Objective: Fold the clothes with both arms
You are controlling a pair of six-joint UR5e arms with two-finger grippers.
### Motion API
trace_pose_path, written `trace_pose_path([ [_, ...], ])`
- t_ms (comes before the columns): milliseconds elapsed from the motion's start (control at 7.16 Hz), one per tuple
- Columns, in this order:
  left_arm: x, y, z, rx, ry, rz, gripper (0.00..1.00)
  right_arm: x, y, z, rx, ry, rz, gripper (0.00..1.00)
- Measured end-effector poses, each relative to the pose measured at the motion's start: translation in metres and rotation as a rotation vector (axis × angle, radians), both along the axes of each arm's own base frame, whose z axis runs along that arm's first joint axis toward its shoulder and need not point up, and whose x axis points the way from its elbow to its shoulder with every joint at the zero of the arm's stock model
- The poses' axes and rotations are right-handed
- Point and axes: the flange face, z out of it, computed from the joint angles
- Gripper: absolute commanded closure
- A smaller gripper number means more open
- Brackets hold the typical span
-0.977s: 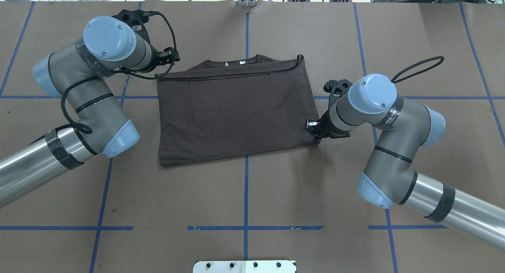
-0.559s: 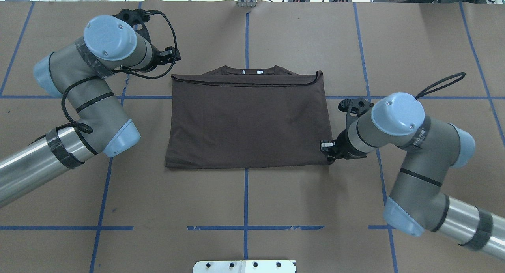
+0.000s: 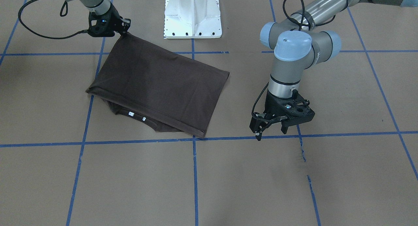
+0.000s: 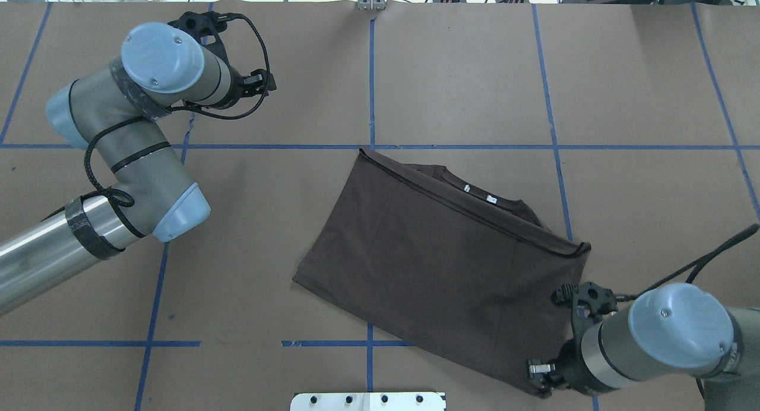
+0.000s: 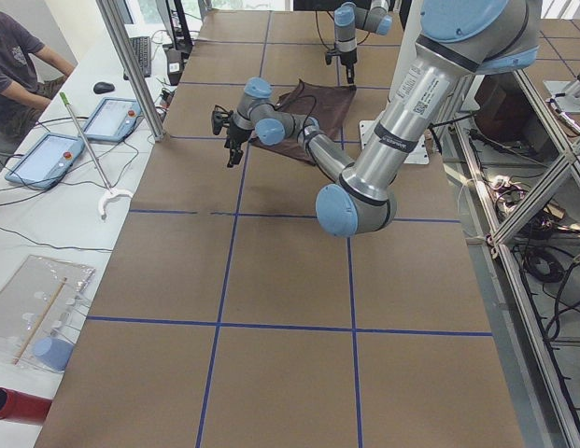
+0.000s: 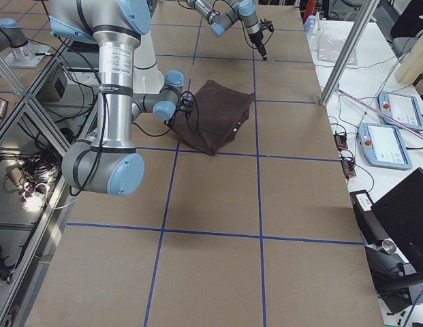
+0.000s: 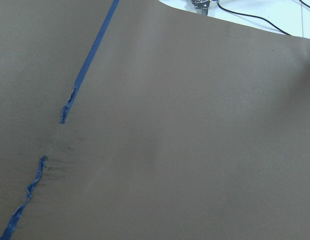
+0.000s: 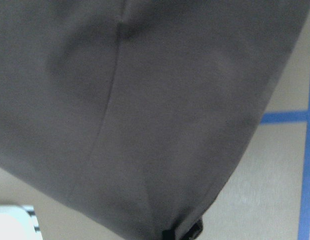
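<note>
The dark grey-brown T-shirt [image 4: 445, 268] lies folded flat and turned askew on the brown table, its collar [image 4: 475, 191] with white labels peeking out at the far edge. It also shows in the front view [image 3: 156, 85]. My right gripper [image 4: 543, 380] is shut on the shirt's near right corner, close to the table's near edge; the front view [image 3: 123, 27] shows the same grip. The right wrist view is filled with shirt fabric [image 8: 145, 100]. My left gripper [image 3: 271, 129] is open and empty, hovering over bare table far left of the shirt [image 4: 266, 84].
A white pedestal [image 3: 192, 13] stands at the robot's side, near the held corner [image 4: 368, 401]. Blue tape lines [image 4: 371, 72] grid the table; one is torn [image 7: 65, 112] below my left gripper. An operator [image 5: 14, 56] and tablets [image 5: 47, 154] are beyond the far edge.
My right gripper has pulled the shirt toward the near right of the table, and the shirt has slid and rotated with it. My left arm has barely moved.
</note>
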Motion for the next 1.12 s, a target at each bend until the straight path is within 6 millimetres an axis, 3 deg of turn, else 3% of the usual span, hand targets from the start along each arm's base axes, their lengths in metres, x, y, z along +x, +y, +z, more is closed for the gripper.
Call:
trace_pose_path([
  [140, 0.000, 0.004, -0.005, 0.004, 0.012, 0.006, 0.00, -0.002, 0.018, -0.010, -0.015, -0.011, -0.009, 0.00],
  [279, 0.000, 0.014, -0.013, -0.003, 0.034, 0.022, 0.01, -0.002, 0.016, -0.023, -0.007, -0.034, 0.023, 0.00],
  [419, 0.007, 0.036, -0.019, -0.033, 0.064, 0.044, 0.02, -0.006, 0.000, -0.037, 0.029, -0.067, 0.094, 0.00],
  [698, 0.038, 0.102, -0.031, -0.144, 0.125, 0.066, 0.07, -0.008, -0.054, -0.080, 0.095, -0.157, 0.259, 0.00],
  [977, 0.096, 0.180, -0.032, -0.276, 0.171, 0.071, 0.10, 0.008, -0.100, -0.109, 0.116, -0.210, 0.366, 0.00],
  [1117, 0.125, 0.215, -0.029, -0.317, 0.171, 0.076, 0.11, 0.015, -0.113, -0.113, 0.122, -0.216, 0.399, 0.00],
])
